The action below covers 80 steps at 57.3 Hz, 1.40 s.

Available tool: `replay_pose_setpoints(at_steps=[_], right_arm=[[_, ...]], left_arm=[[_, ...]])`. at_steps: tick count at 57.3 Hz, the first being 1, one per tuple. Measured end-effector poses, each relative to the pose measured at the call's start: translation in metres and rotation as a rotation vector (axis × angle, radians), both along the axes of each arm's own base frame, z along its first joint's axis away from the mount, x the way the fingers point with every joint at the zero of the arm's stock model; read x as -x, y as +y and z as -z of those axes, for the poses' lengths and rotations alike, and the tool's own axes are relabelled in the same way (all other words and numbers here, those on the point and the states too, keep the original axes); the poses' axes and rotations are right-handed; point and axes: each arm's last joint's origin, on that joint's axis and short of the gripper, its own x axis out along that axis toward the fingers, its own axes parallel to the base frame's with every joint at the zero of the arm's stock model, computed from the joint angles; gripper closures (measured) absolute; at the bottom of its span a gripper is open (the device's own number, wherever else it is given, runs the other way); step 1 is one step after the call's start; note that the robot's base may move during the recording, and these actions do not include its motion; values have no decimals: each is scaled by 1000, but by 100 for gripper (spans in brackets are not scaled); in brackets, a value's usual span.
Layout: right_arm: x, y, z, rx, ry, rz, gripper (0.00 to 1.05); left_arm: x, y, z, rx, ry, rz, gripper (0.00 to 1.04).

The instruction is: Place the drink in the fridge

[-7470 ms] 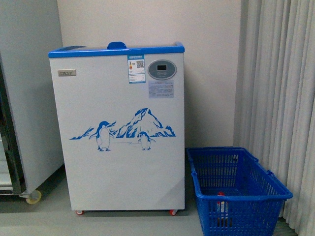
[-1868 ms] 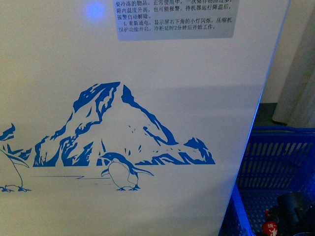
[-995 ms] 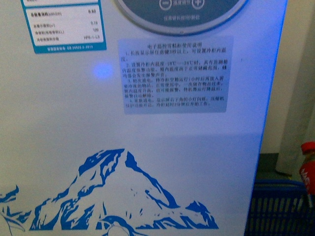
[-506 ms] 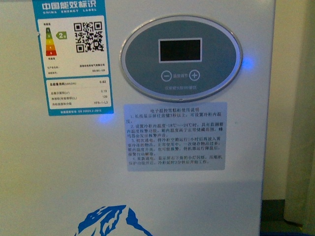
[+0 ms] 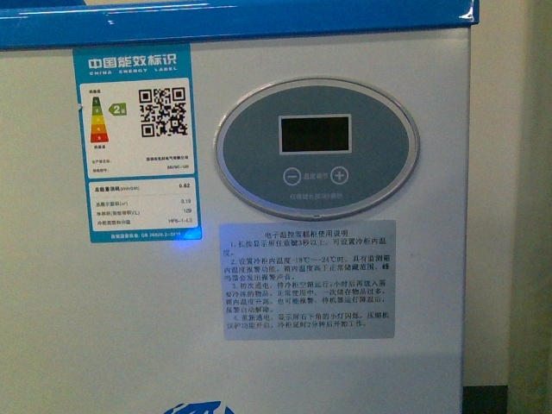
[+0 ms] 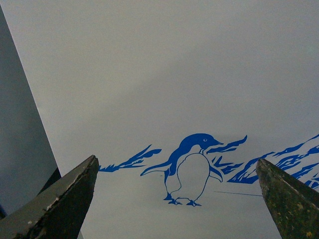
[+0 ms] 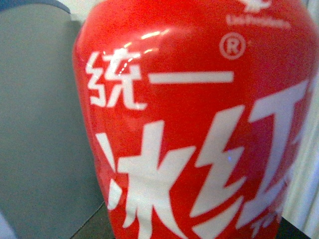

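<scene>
The fridge (image 5: 103, 345) fills the front view: a white front wall, a blue top rim (image 5: 233, 21), an oval grey display (image 5: 316, 148) and an energy label (image 5: 138, 142). Neither arm shows there. The drink (image 7: 194, 124) fills the right wrist view with its red label and white characters, and my right gripper is shut on it; its dark fingers show in part at the bottom edge, on both sides of the bottle. In the left wrist view my left gripper (image 6: 177, 199) is open and empty, its dark fingers (image 6: 65, 199) wide apart, facing the fridge's penguin graphic (image 6: 189, 167).
A grey instruction sticker (image 5: 309, 279) sits under the display. Beside the fridge's left side a grey cabinet wall (image 6: 20, 144) shows in the left wrist view. A grey surface (image 7: 40, 124) lies behind the drink. A beige wall (image 5: 509, 190) is right of the fridge.
The front view has climbed up the fridge's front, from the mountain graphic to the display and now the blue top rim. The blue basket and the drink have left that view.
</scene>
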Motion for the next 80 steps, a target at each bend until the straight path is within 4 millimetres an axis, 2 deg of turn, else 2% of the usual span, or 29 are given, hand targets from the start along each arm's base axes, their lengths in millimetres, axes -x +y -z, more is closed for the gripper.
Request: replay_pose_setpoints(at_steps=[14, 80], right_arm=[[-3, 2, 8, 19, 23, 20, 69], [-2, 2, 8, 21, 18, 19, 69]], left_arm=[[0, 0, 0, 0, 0, 0, 8], [0, 0, 0, 0, 0, 1, 8]])
